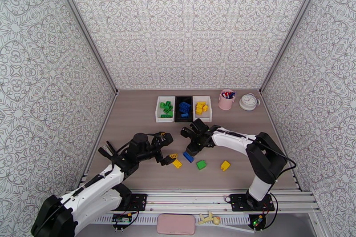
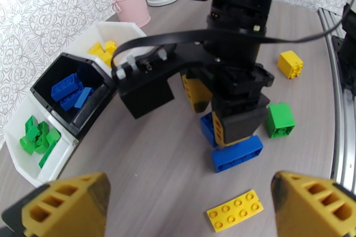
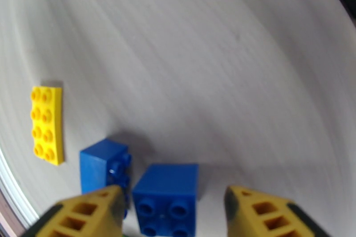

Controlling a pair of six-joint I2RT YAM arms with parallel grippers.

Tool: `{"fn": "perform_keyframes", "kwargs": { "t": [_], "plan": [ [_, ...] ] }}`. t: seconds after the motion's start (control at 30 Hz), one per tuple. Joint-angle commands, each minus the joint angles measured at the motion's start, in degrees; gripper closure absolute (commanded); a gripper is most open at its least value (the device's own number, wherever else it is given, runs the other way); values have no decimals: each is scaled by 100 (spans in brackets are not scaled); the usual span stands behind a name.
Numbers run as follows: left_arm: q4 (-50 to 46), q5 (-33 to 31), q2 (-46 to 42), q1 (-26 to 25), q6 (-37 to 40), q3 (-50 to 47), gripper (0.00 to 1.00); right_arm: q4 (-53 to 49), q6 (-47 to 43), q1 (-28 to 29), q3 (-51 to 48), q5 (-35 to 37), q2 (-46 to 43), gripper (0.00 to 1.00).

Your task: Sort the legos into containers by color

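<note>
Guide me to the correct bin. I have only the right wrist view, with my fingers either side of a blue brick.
Observer: The black bin already holds blue bricks. It is the middle one in a row of three, beyond the right gripper.
Operator: Name what the other two hold.
Observer: The left white bin holds green bricks, and the right white bin holds yellow bricks.
Operator: Report where the other arm is.
Observer: The left gripper is open just to the left of yours, close to the yellow plate.
</note>
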Motion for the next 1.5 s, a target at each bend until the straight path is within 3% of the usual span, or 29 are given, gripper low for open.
{"fn": "perform_keyframes", "kwargs": {
  "t": [0.0, 0.17, 0.3, 0.57, 0.97, 1.17, 1.47],
  "plan": [
    [-8, 194, 36, -42, 108, 87, 0, -60, -26, 23, 190, 48, 83, 48],
    [-33, 202, 53, -43, 115, 104, 0, -44, -18, 28, 209, 79, 95, 58],
    [-117, 166, 48, -45, 152, 119, 0, -73, -87, 28, 297, 265, 41, 76],
    [-122, 126, 16, -65, 142, 128, 0, 13, -18, 11, 471, 637, -158, 77],
    [375, -2, 64, -33, -200, 14, 0, 1372, 591, -328, 956, 1137, -394, 79],
    [710, -414, 134, -42, -610, -56, 0, 1921, 575, -655, 1884, 1243, 365, 80],
    [671, -625, 95, -43, -645, -79, 0, 1317, 299, -825, 4042, 1281, 2049, 80]
  ]
}}
